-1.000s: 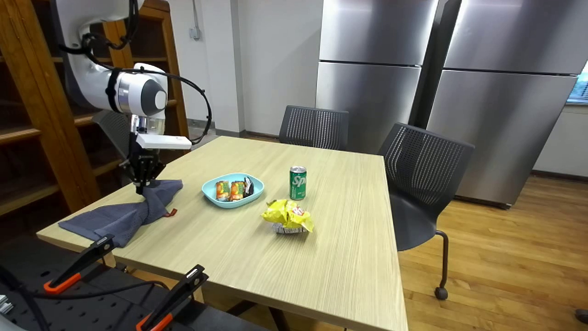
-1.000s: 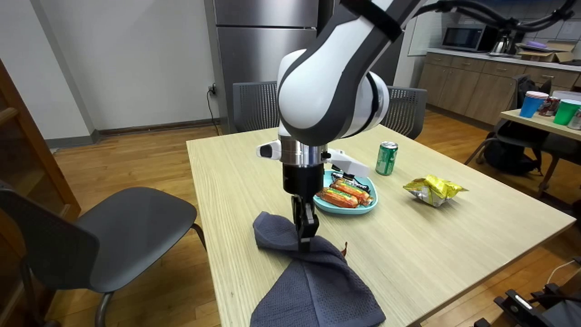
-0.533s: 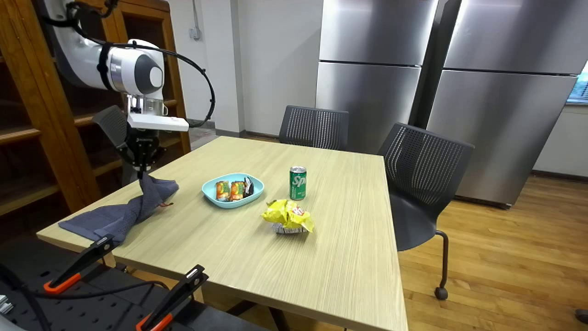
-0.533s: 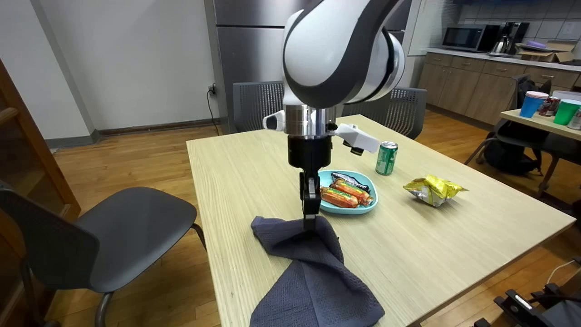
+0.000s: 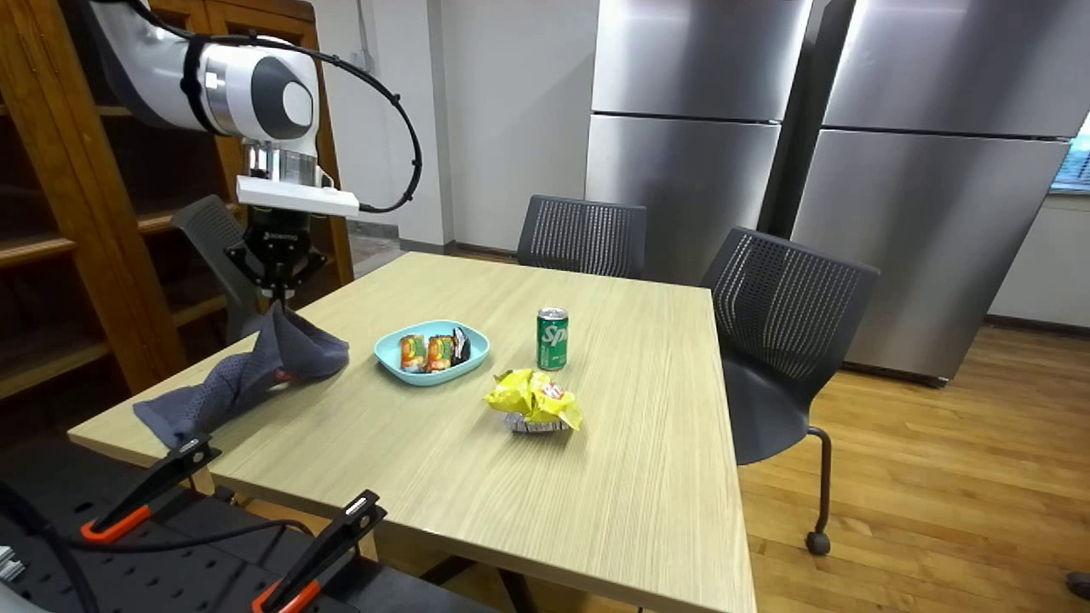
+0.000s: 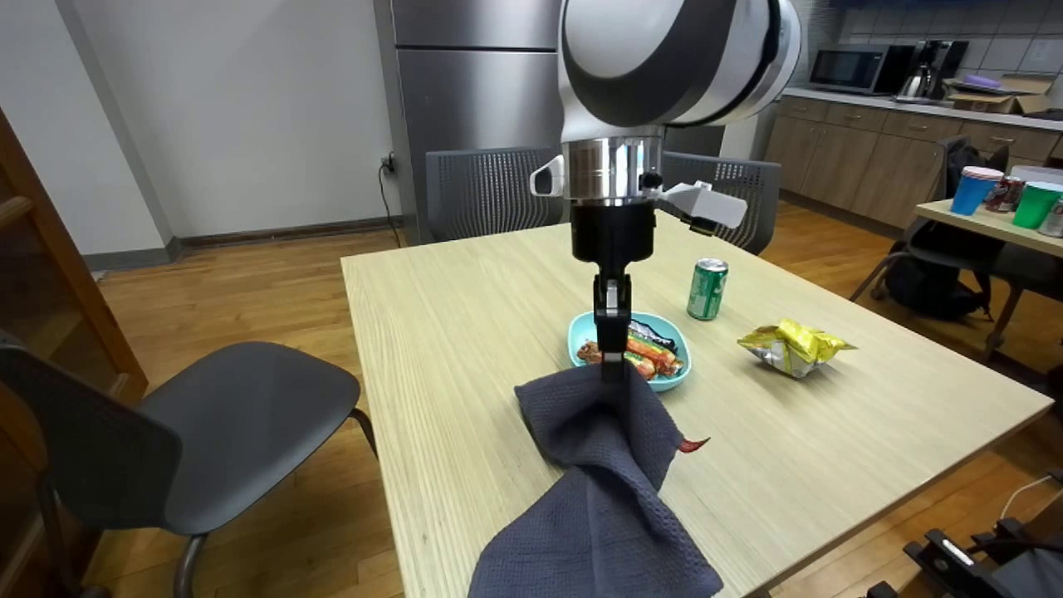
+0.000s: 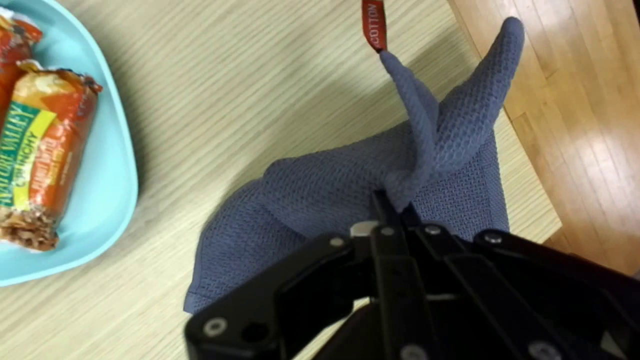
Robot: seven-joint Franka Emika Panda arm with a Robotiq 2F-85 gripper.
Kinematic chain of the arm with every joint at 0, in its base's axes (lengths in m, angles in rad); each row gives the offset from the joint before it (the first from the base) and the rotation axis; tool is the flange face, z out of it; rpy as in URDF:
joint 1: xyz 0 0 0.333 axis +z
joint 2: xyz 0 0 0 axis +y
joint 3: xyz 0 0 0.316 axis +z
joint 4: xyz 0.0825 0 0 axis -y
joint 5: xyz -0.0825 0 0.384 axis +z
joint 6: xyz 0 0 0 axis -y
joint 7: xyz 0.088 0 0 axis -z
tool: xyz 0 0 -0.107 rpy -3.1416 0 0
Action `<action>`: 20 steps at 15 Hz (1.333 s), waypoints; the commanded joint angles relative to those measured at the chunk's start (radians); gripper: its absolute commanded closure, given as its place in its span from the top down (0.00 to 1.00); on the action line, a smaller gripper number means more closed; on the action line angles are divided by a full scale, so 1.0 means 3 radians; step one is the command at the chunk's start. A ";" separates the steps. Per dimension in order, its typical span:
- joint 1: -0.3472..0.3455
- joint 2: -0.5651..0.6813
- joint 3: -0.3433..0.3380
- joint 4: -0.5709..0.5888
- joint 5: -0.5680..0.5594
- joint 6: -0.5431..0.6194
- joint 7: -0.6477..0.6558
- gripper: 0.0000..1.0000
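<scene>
A dark blue-grey towel [image 6: 590, 531] hangs from my gripper [image 6: 613, 365], which is shut on a pinched fold of it. The raised part forms a peak under the fingertips, while the far end still rests on the table. In the wrist view the towel [image 7: 320, 190] bunches around the gripper [image 7: 395, 202], and a red tag [image 7: 374, 25] sticks out from one corner. Beside it stands a light blue bowl [image 7: 107, 185] holding wrapped snack bars [image 7: 42, 145]. The towel [image 5: 298, 345] and gripper [image 5: 278, 300] are at the table's left in an exterior view.
A green Sprite can [image 5: 552, 339] stands upright beyond the bowl. Near it lies a crumpled yellow chip bag [image 5: 532, 393]. Black-and-orange clamps [image 5: 319, 553] reach up at the table's near edge. Dark chairs [image 6: 249, 432] surround the wooden table [image 6: 432, 332].
The gripper has risen and, in the last half second, shifted toward the bowl, lifting the pinched fold and drawing the towel along. Bowl, can and chip bag stay put.
</scene>
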 commanded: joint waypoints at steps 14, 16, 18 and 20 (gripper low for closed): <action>0.0327 -0.0593 -0.0152 0.0177 -0.0438 -0.0919 0.0441 0.01; 0.0395 -0.0657 -0.0140 0.0194 -0.0527 -0.0994 0.0521 0.01; 0.0457 -0.0726 -0.0128 0.0209 -0.0619 -0.1074 0.0607 0.01; 0.0503 -0.0783 -0.0116 0.0225 -0.0675 -0.1139 0.0670 0.01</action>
